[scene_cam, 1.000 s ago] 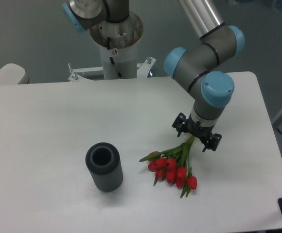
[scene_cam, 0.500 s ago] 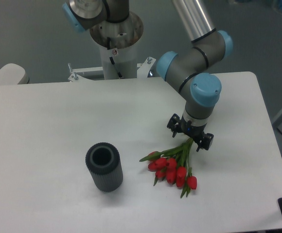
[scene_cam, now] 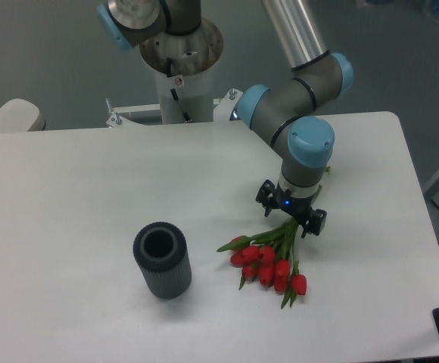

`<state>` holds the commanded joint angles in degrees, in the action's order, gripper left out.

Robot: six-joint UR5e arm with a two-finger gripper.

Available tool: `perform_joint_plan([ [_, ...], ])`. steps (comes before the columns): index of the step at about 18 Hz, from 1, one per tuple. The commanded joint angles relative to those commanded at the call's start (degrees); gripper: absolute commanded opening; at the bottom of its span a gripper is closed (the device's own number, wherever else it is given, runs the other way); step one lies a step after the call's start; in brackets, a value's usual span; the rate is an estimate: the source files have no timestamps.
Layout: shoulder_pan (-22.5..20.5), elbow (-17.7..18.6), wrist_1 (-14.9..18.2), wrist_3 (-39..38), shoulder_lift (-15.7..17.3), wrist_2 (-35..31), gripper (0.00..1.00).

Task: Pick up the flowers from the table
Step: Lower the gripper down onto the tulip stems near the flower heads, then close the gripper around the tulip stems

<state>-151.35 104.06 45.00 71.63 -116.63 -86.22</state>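
The flowers (scene_cam: 269, 262), a small bunch of red tulips with green stems, lie flat on the white table (scene_cam: 76, 189) right of centre, with the blooms toward the front. My gripper (scene_cam: 290, 215) hangs directly over the middle of the stems, pointing down. Its black fingers (scene_cam: 265, 195) stand apart on either side of the stems, so it is open. The upper ends of the stems show behind the gripper.
A dark grey ribbed cylindrical vase (scene_cam: 162, 259) stands upright on the table left of the flowers, with its mouth open to the top. The arm's base column (scene_cam: 180, 76) rises behind the table's far edge.
The gripper and wrist have shifted left and down, ending over the middle of the stems. The flowers and the vase have not moved.
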Motion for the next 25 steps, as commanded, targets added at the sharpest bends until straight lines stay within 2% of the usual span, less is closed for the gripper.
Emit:
perform_joint_plan([
  [18, 1.8, -0.3, -1.0, -0.3, -1.8, 0.0, 1.00],
  [21, 2.2, -0.5, -2.1, -0.3, -2.1, 0.0, 1.00],
  [22, 2.3, -0.6, -2.7, -0.4, -2.4, 0.0, 0.98],
  [25, 2.9, -0.9, -3.3, -0.4, -2.8, 0.0, 0.78],
])
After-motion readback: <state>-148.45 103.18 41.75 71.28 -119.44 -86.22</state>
